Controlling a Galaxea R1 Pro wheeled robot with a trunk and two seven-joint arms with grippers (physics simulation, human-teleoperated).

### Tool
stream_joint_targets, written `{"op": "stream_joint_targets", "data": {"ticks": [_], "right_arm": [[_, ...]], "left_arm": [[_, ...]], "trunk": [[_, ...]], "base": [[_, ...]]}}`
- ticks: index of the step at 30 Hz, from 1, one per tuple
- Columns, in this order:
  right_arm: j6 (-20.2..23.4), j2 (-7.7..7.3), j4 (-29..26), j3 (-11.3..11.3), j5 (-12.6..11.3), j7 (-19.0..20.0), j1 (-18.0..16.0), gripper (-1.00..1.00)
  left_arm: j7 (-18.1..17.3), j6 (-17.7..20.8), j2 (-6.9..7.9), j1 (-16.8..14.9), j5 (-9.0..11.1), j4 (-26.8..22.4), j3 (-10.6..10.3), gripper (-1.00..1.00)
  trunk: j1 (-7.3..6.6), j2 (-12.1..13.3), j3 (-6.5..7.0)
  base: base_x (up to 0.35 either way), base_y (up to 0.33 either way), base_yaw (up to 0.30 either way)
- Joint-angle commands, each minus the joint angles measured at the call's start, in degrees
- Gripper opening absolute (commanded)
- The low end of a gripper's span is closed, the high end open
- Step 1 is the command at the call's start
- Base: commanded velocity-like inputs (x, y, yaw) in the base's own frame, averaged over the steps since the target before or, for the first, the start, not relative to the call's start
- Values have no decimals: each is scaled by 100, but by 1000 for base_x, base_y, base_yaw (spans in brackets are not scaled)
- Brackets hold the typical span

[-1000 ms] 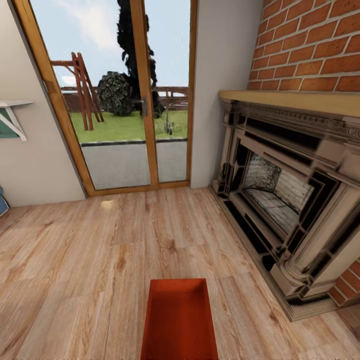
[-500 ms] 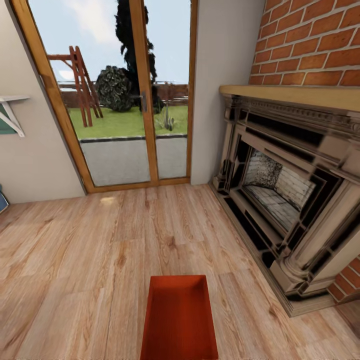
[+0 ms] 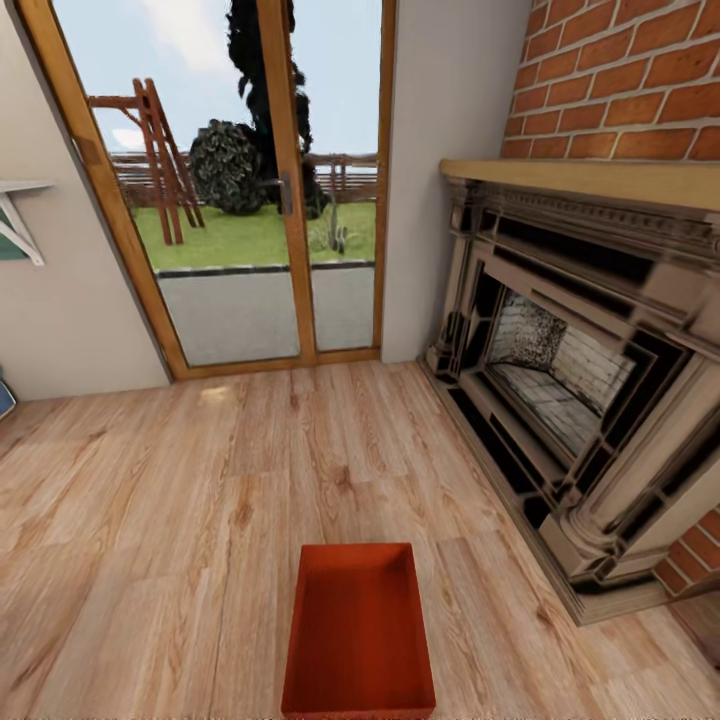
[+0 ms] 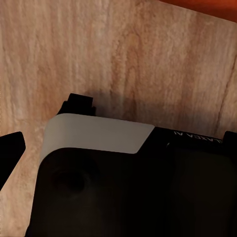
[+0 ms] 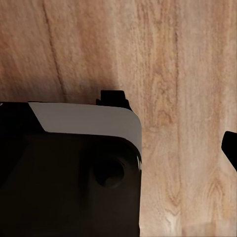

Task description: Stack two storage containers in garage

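One orange-red storage container (image 3: pixel 358 630) lies on the light wood-plank living room floor, low in the middle of the head view, open side up and empty. Its long axis points away from me. In the left wrist view a dark fingertip (image 4: pixel 11 154) of the left gripper pokes in at the frame edge over bare planks, with a sliver of the orange container (image 4: pixel 202 5) in the far corner. A dark fingertip (image 5: pixel 230 148) of the right gripper shows at the edge of the right wrist view. Both stand spread wide with nothing held.
A brick fireplace (image 3: pixel 590 400) with a wooden mantel juts out on the right. Glass doors (image 3: pixel 240 200) with wood frames face a garden straight ahead. A small wall shelf (image 3: pixel 22 215) hangs at the left. My own dark and grey body (image 4: pixel 123 187) shows below both wrist cameras.
The whole head picture has slid upward a little, so the camera has moved. The container's near wall has come into view at the bottom; the container itself has not shifted on the floor.
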Motion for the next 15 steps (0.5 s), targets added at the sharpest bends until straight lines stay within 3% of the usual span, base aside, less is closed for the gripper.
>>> {"op": "stream_joint_targets", "data": {"ticks": [1,15], "right_arm": [[-29,6,18,46,-48,-3,-6,100],[10,6,18,50,-50,-3,-6,100]], "left_arm": [[-17,26,3,-2,43,-2,2,100],[-17,24,-4,-2,30,-2,4,100]], "trunk": [[0,-3,-14],[0,-3,-139]], "base": [[0,0,0],[0,0,0]]}}
